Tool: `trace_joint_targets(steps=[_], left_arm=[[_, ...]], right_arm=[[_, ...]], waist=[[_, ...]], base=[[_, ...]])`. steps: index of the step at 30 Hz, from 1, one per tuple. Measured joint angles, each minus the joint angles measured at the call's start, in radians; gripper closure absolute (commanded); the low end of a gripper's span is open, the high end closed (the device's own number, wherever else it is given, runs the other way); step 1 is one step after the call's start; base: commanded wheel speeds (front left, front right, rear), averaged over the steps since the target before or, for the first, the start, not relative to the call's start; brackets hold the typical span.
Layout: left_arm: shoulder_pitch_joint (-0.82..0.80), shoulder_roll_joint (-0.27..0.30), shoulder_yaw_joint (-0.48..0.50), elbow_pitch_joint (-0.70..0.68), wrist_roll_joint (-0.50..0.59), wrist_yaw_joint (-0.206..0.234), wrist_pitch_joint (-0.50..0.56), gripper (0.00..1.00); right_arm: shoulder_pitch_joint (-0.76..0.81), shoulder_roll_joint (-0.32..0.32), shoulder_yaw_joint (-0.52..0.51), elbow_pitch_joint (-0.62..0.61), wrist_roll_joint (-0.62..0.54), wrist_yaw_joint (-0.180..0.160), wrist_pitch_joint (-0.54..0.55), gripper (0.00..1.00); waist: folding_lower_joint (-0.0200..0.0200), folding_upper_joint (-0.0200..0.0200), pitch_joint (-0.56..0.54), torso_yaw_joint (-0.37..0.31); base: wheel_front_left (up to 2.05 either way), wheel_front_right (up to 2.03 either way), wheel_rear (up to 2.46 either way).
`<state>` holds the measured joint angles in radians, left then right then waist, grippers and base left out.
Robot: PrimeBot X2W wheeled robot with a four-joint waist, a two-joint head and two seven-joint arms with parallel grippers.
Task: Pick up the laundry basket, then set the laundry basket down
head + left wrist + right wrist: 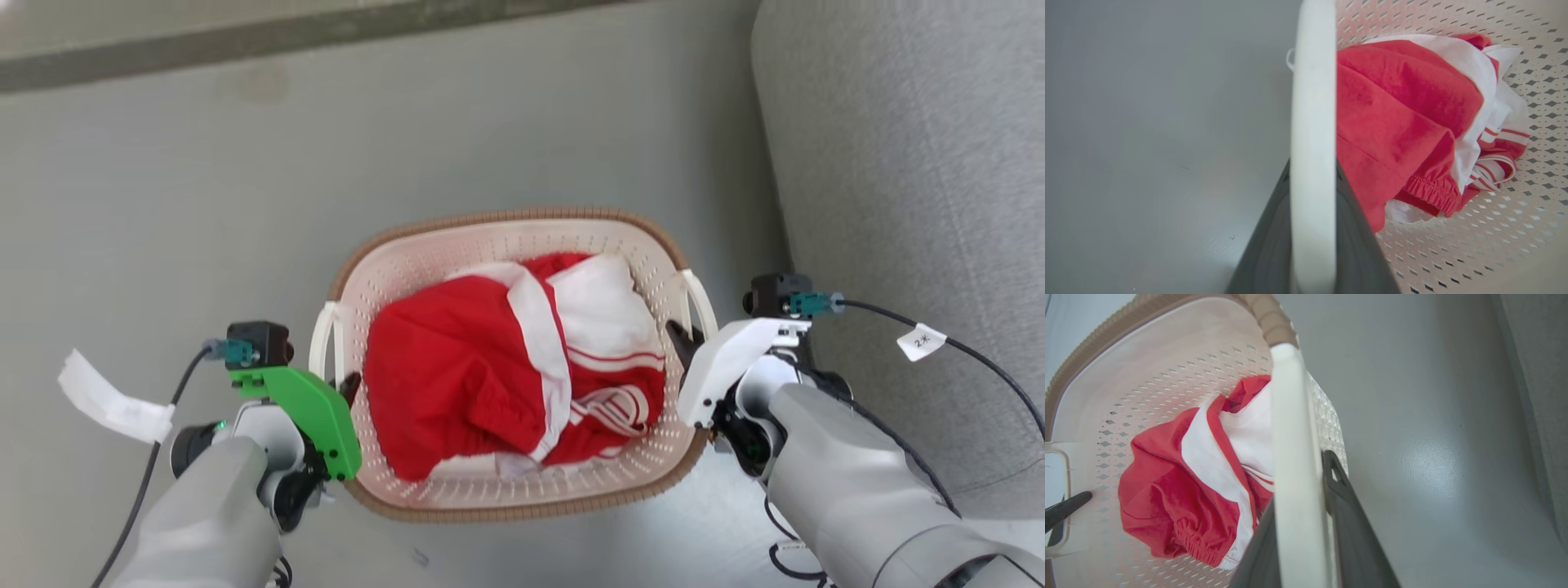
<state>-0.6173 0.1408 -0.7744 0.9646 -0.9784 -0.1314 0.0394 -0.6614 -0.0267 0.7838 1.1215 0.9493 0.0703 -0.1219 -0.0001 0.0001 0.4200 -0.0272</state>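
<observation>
The laundry basket [506, 219] is upright right in front of the robot, over the grey floor [204, 204]. Its opening faces up and there's a bundle of red and white clothes [490, 367] inside. Its long axis runs left to right across the head view, so the short ends with the white handles point at the two arms. The left gripper [347, 390] is clamped on the left handle [1312, 122]: its wrist view has the white bar squeezed between the two dark fingers [1359, 245], hardly any gap. Same deal for the right gripper [679, 339] on the right handle [1294, 437]. Can't tell whether the basket touches the floor or hangs just above it. Grey upholstered furniture [898, 163] stands just beside the basket's right end.
</observation>
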Motion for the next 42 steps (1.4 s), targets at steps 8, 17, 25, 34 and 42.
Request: trace_joint_targets(steps=[8, 17, 25, 34, 42], left_arm=[[0.047, -0.021, -0.002, 0.037, -0.015, 0.0, 0.037, 1.0], [0.096, -0.049, -0.008, 0.067, -0.038, 0.0, 0.07, 1.0], [0.118, -0.067, -0.018, 0.099, -0.047, 0.0, 0.111, 1.0], [0.142, -0.072, -0.018, 0.128, -0.058, 0.0, 0.137, 1.0], [0.143, -0.072, -0.016, 0.13, -0.063, 0.001, 0.144, 1.0]], right_arm=[[0.048, 0.003, 0.01, 0.025, 0.023, 0.009, 0.056, 1.0], [0.107, 0.003, 0.015, 0.049, 0.047, 0.013, 0.101, 1.0], [0.141, 0.001, 0.02, 0.061, 0.064, 0.018, 0.158, 1.0], [0.165, 0.002, 0.039, 0.061, 0.074, 0.025, 0.204, 1.0], [0.165, 0.001, 0.043, 0.06, 0.078, 0.025, 0.221, 1.0]], waist=[[0.0, 0.0, -0.105, 0.0], [0.0, 0.0, -0.22, 0.003], [0.0, 0.0, -0.303, 0.014], [0.0, 0.0, -0.361, 0.03], [0.0, 0.0, -0.379, 0.028]], base=[[0.0, 0.0, 0.0], [0.0, 0.0, 0.0], [0.0, 0.0, 0.0], [0.0, 0.0, 0.0], [0.0, 0.0, 0.0]])
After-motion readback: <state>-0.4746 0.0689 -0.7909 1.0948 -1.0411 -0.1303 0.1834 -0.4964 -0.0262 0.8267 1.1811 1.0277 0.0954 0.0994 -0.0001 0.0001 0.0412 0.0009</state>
